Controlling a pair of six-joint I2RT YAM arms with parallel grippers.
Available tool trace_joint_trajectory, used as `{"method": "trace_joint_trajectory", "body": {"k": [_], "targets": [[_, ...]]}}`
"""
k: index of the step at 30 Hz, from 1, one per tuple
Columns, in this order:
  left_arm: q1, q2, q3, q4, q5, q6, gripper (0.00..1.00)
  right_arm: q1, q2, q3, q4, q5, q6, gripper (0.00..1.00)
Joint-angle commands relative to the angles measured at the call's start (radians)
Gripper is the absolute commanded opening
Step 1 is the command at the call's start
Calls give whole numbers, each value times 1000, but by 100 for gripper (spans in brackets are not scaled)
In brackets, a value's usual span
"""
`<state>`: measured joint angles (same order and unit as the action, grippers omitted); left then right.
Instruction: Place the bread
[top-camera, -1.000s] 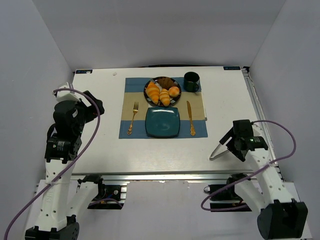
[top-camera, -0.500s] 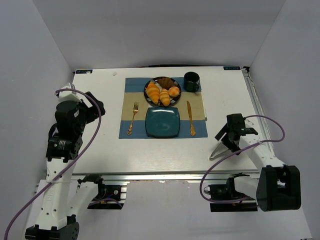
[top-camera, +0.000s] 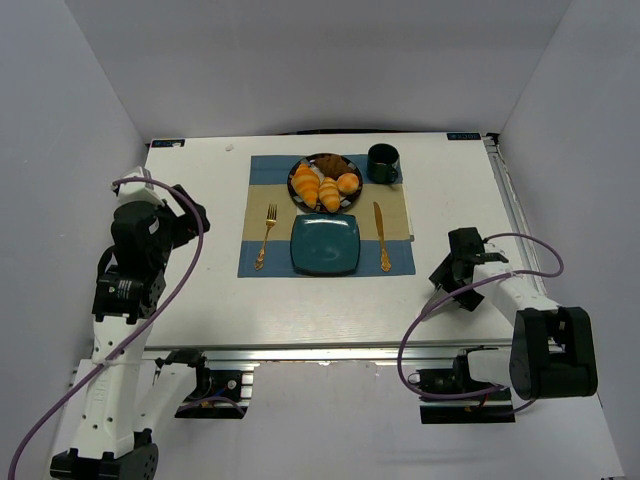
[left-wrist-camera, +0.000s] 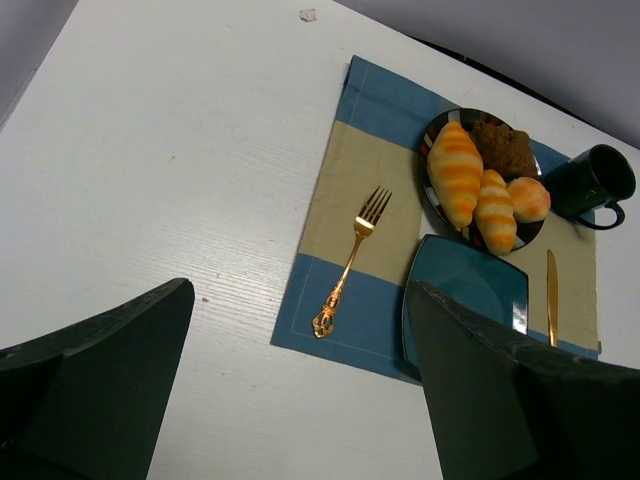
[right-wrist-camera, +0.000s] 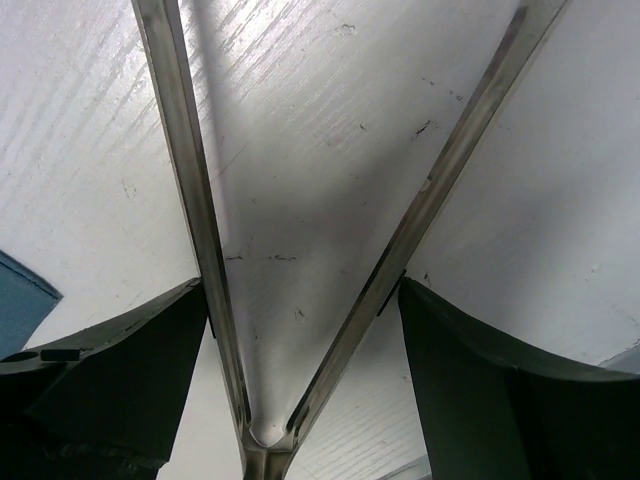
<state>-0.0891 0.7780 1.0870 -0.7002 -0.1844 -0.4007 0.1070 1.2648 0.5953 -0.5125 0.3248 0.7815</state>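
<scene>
Two end effectors spread: right end effector (top-camera: 452, 285) straddles tongs (right-wrist-camera: 300, 250) for pickup; bread (left-wrist-camera: 495, 211) waits on far plate (left-wrist-camera: 432, 150)

Bread (left-wrist-camera: 496, 211) — golden, ridged — on plate (left-wrist-camera: 430, 185)

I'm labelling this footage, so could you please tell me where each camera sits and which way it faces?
Top external: above and behind the bases, looking down on the table; both arms show.
Left wrist: on the left arm, facing the placemat, fork and bread; its dark fingers frame the bottom.
Right wrist: close over the table, facing metal tongs between its fingers.
Shared: top and left wrist both show the teal plate.
</scene>
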Motion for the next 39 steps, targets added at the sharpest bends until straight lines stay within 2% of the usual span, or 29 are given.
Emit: {"method": "trace_joint_trajectory", "body": {"k": [1,4,7,8,11,20,26,32,36,39], "targets": [[-3,-19,1,-10,-20,7,98,-3,22,-45,64,-12,28,82],[-3,-20,5,-21,-26,10,98,-1,47,-54,77,-21,44,78],[-3,-23,8,-30,-35,14,98,-3,65,-57,89,-35,59,68],[-3,-23,10,-31,-36,16,98,-1,68,-58,89,-38,61,68],[-3,-25,14,-36,-43,19,98,-1,48,-34,54,-38,62,59],[-3,-28,-7,-27,-37,11,98,0,-264,217,-263,19,-65,57],[-3,-40,-38,-4,3,-18,98,0,-321,377,-425,-29,-195,59],[-3,-49,-55,-1,14,-35,98,0,-347,452,-428,-176,-295,58],[-3,-68,-61,-10,0,-33,98,5,-321,492,-364,-378,-392,57],[-4,-92,-70,-21,-7,-38,98,28,-282,541,-333,-409,-439,56]]}}
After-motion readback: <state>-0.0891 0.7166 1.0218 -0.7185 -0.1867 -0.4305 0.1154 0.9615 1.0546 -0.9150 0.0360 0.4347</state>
